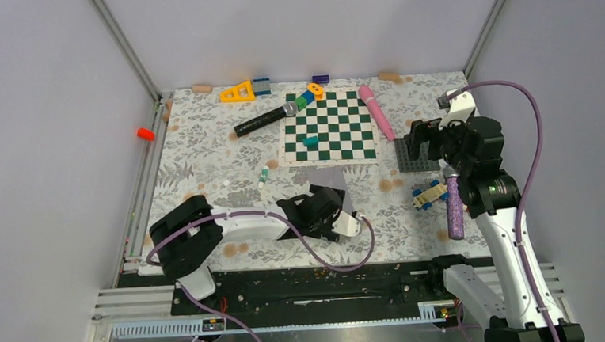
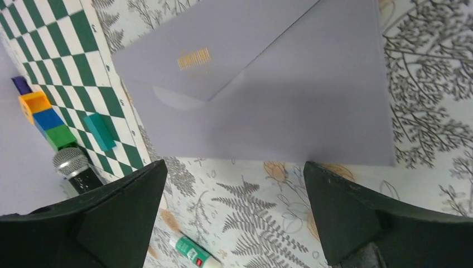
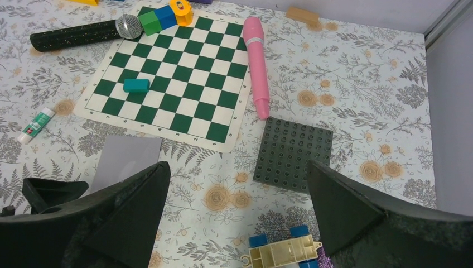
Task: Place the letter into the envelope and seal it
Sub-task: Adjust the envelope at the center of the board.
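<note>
Grey envelope (image 2: 279,111) beside chessboard (image 2: 72,72), glue stick (image 2: 192,254) near.

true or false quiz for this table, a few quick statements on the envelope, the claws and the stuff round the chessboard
1. The left claw is open at the plain light grey paper envelope, gripping nothing. True.
2. The right claw is shut on the envelope. False: it is open and empty, away from the envelope.
3. A small teal block sits on the dark grey studded plate. False: it sits on the green-and-white chessboard; the plate is bare.
4. The black microphone with a silver head lies by a corner of the chessboard. True.
</note>
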